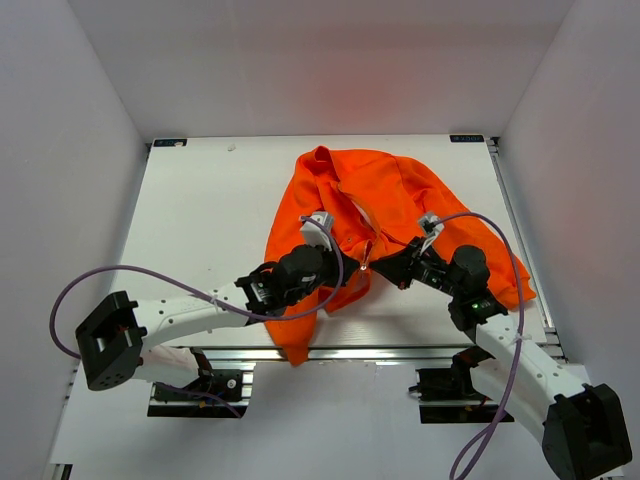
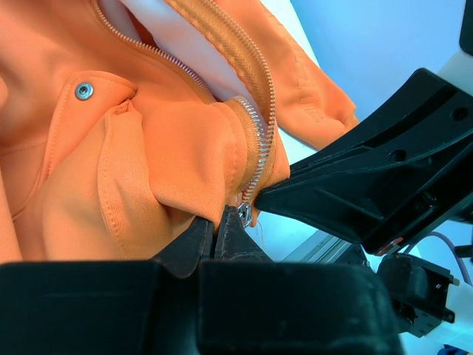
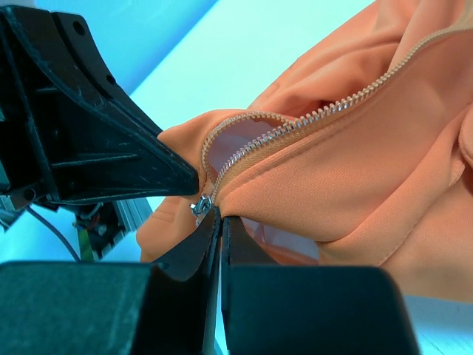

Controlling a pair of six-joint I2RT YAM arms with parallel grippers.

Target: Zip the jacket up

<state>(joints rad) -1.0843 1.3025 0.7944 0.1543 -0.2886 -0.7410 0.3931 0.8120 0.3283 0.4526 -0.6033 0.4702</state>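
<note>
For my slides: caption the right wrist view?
Right hand and left hand pinch the orange jacket beside its open zipper's lower end.

The left arm reaches low across from its base toward the right, and the right arm bends at the elbow back toward the left. The left gripper and right gripper meet almost tip to tip, each with its jaws pressed together.
</note>
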